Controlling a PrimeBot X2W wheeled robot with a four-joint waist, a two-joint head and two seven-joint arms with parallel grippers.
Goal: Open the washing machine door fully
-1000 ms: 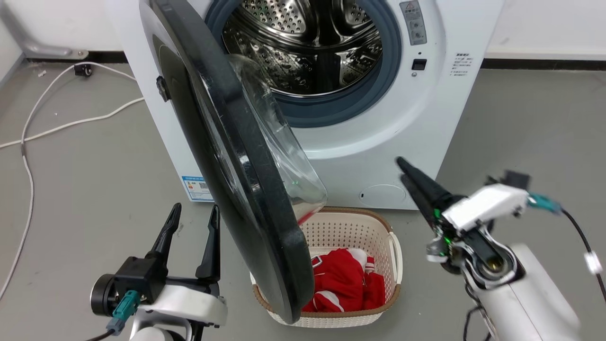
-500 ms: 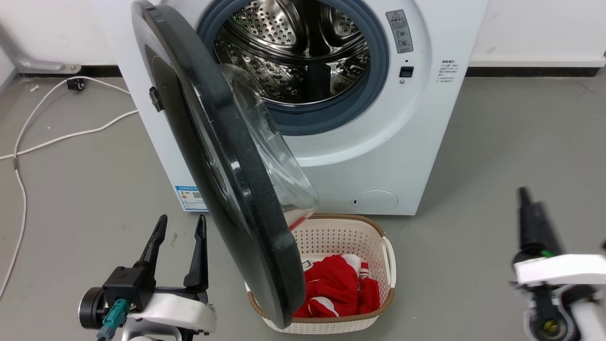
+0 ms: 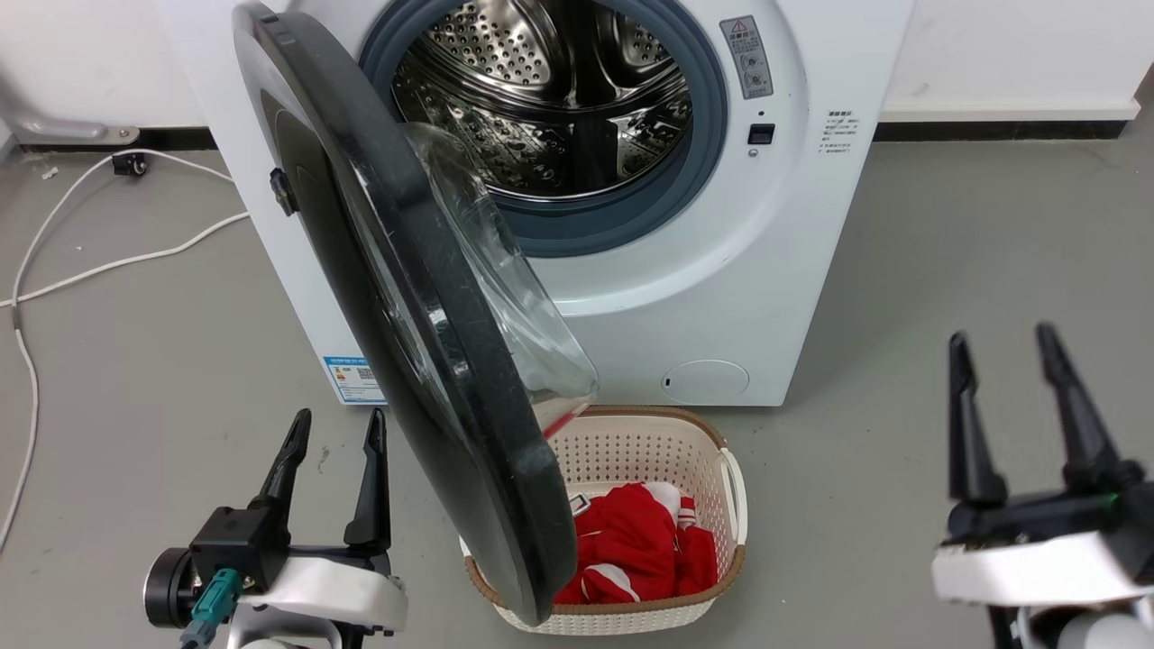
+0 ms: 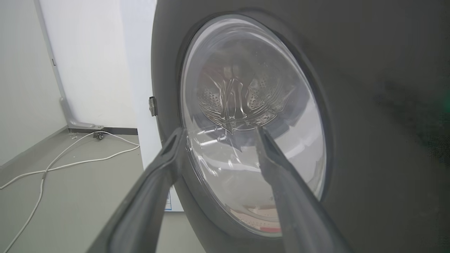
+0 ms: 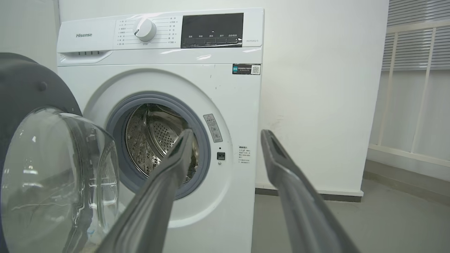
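Now we see the washing machine door (image 3: 451,388) standing roughly square to the white machine (image 3: 721,270), hinged at its left and hanging over the basket (image 3: 649,442) of red clothes (image 3: 640,541). Our left gripper (image 3: 339,416) sits just beside its outer face, fingers spread and empty. Our right gripper (image 3: 1001,335), likewise spread, is well apart on the inner side, so the door can swing freely. We judge there is more travel left.

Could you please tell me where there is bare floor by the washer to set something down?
Free: the floor right of the washer and basket, ahead of the right gripper; and the floor between the cable and the door, ahead of the left gripper. Crowded: before the washer, where the door overhangs the basket of red clothes.
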